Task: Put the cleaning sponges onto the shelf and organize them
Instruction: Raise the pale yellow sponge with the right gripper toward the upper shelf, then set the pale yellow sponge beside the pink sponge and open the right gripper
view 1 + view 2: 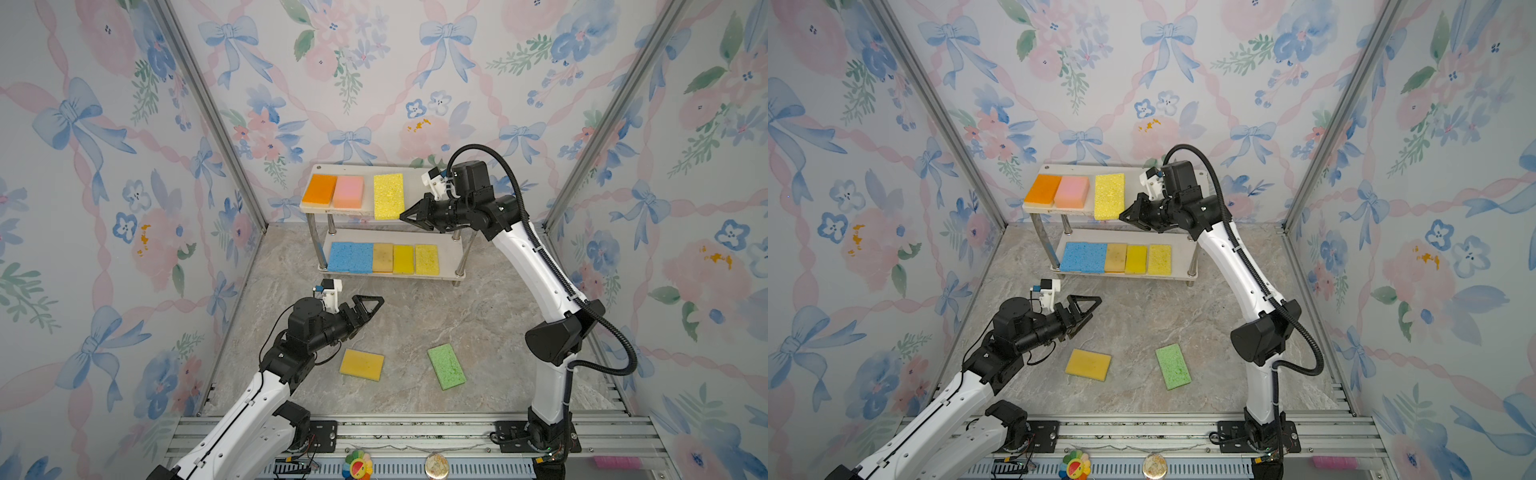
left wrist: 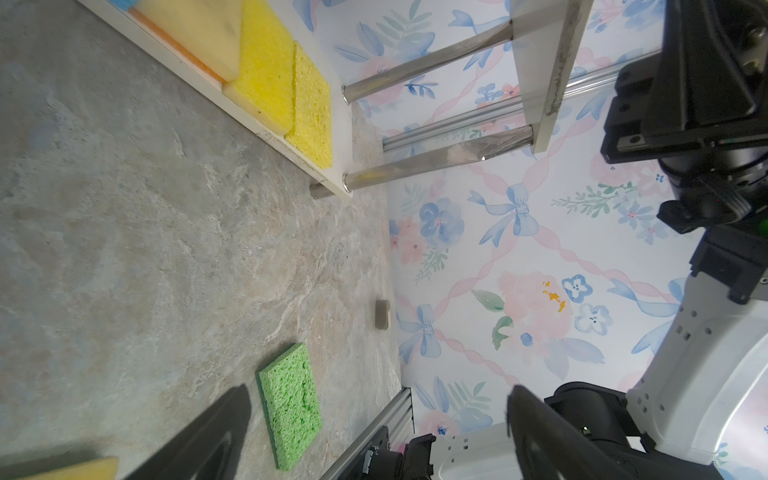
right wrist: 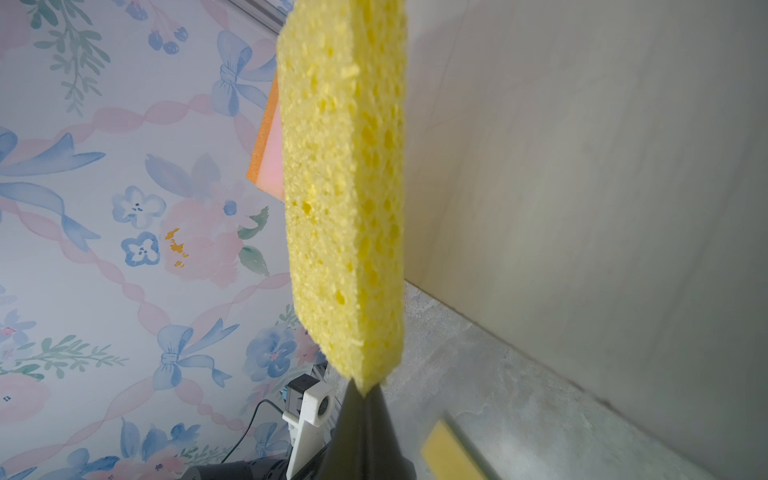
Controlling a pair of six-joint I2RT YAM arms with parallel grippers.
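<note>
Two robot arms, left arm (image 1: 245, 411) and right arm (image 1: 532, 257), with glossy white shells and black joints, end in black triangular claws, left claw (image 1: 375, 308) and right claw (image 1: 402, 216), each beside a white camera bracket (image 1: 332, 294); a ribbed black hose (image 1: 478, 146) lines the right arm.

**A:** What has the right hand (image 3: 363, 390) got?

**B:** A yellow porous rectangular sponge (image 3: 343, 187). The black fingers (image 3: 349, 419) pinch one end, and it stretches away to the hand's twelve o'clock.

**A:** And around it?

**B:** Orange and pink foam (image 3: 266, 166) peeks from behind at eleven o'clock. The white shelf board (image 3: 582, 166) lies just beside at one o'clock. A tan-yellow sponge corner (image 3: 451, 457) rests on the grey marbled surface (image 3: 498, 374) at four.
</note>
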